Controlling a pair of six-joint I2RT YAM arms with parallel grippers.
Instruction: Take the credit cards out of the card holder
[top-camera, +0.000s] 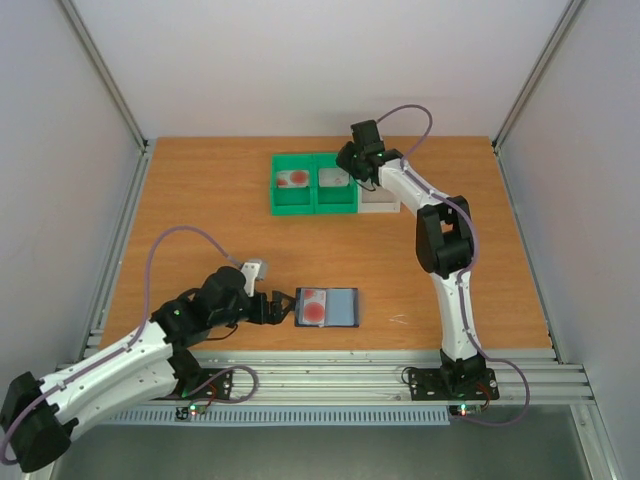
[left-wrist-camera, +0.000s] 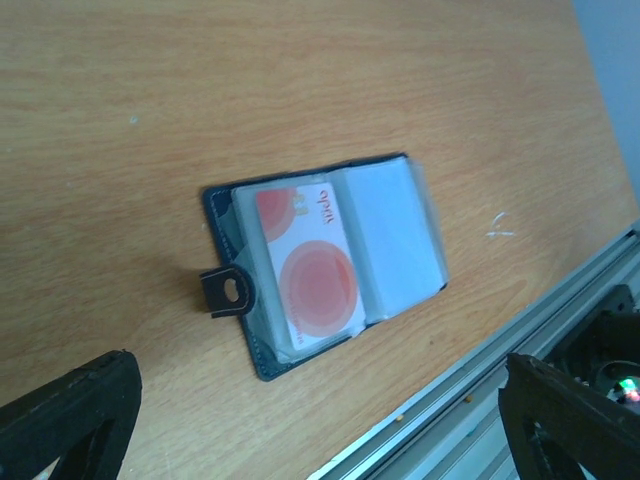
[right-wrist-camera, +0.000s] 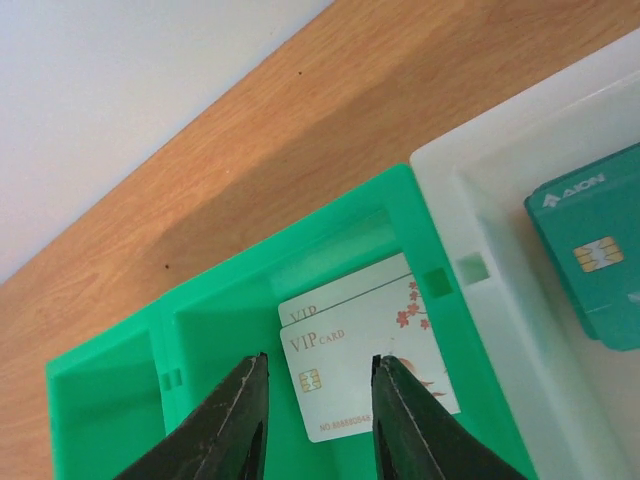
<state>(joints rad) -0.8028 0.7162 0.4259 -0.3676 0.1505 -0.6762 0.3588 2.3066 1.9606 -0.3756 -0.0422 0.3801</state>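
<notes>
Teal card (right-wrist-camera: 600, 250) already lies in the white bin (right-wrist-camera: 520, 130), and two pale VIP cards (right-wrist-camera: 370, 340) lie stacked in the green bin (right-wrist-camera: 330, 230) beside it, so you're well into the job. Your right gripper (right-wrist-camera: 318, 365) hangs over those VIP cards, jaws parted, nothing between them. What's left, by my reading, is the red-blotched card (left-wrist-camera: 310, 270) showing in the card holder (left-wrist-camera: 390, 230), which lies open on the surface (left-wrist-camera: 200, 100) near the front edge. Your left gripper (left-wrist-camera: 320, 400) sits just beside it, spread wide and empty.
</notes>
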